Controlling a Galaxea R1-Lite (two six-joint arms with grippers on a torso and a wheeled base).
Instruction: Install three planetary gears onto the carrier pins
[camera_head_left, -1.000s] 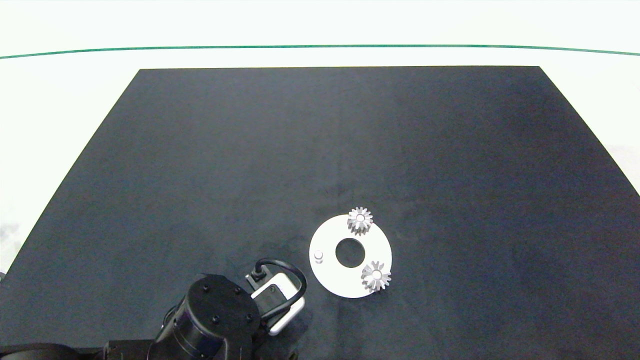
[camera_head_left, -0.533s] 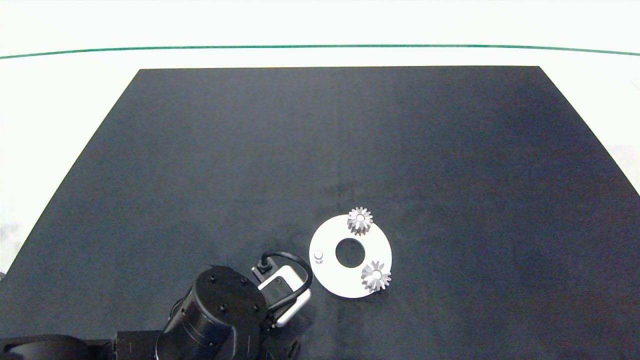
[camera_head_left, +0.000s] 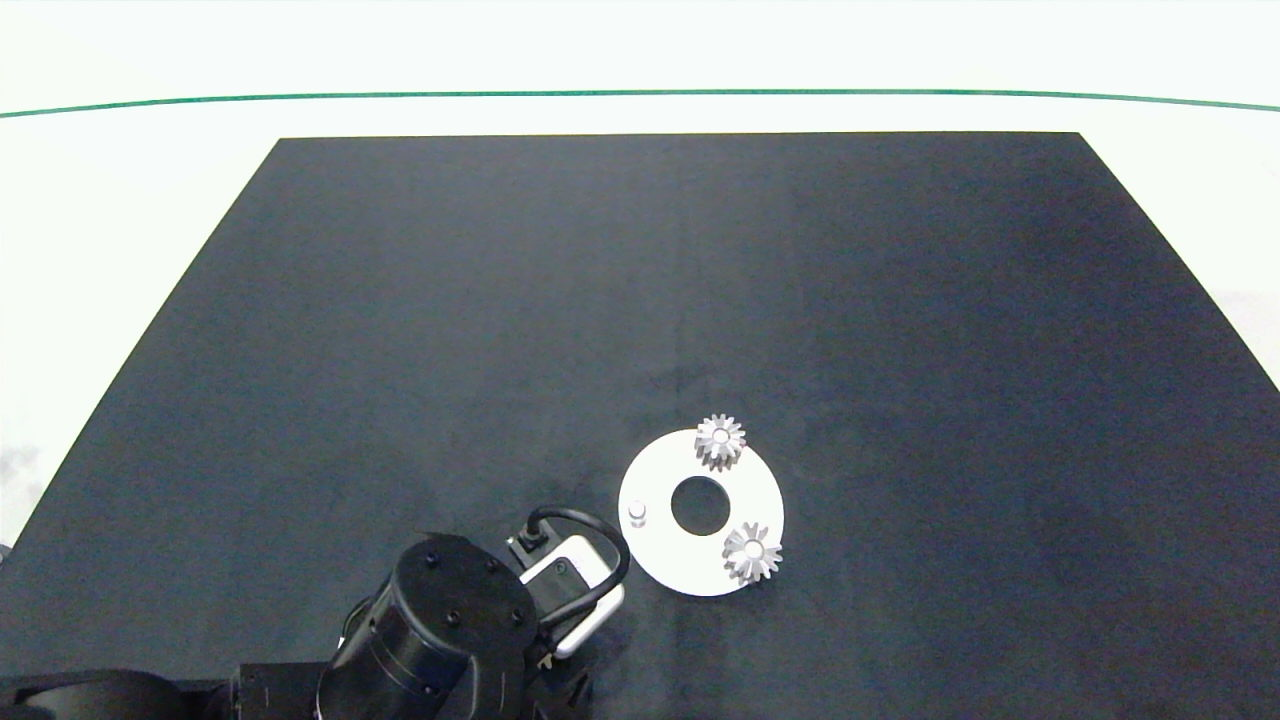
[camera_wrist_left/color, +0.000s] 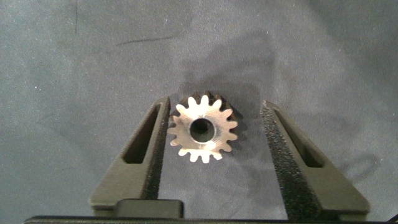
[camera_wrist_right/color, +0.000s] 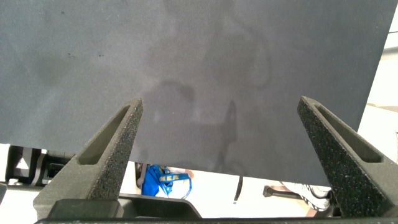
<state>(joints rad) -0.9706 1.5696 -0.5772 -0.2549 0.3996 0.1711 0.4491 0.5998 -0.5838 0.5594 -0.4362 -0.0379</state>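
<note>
The white carrier disc (camera_head_left: 660, 480) lies on the black mat near its front. Two silver planetary gears sit on carrier pins, one at the disc's far edge (camera_head_left: 719, 441) and one at its near right edge (camera_head_left: 751, 552). A bare carrier pin (camera_head_left: 637, 513) stands at the disc's left side. A third gear (camera_wrist_left/color: 203, 129) lies flat on the mat between the fingers of my left gripper (camera_wrist_left/color: 216, 104), which is open, one finger (camera_wrist_left/color: 149, 149) close against the gear's teeth. In the head view the left arm (camera_head_left: 450, 630) hides this gear. My right gripper (camera_wrist_right/color: 221, 102) is open and holds nothing.
The black mat (camera_head_left: 640, 300) covers most of the white table, with a green line (camera_head_left: 640, 94) beyond its far edge. The right arm is outside the head view; its wrist view shows the mat's edge and the floor past it.
The left arm has shifted a little to the right, toward the disc, most of it in the first half second. The disc and its two gears have not moved.
</note>
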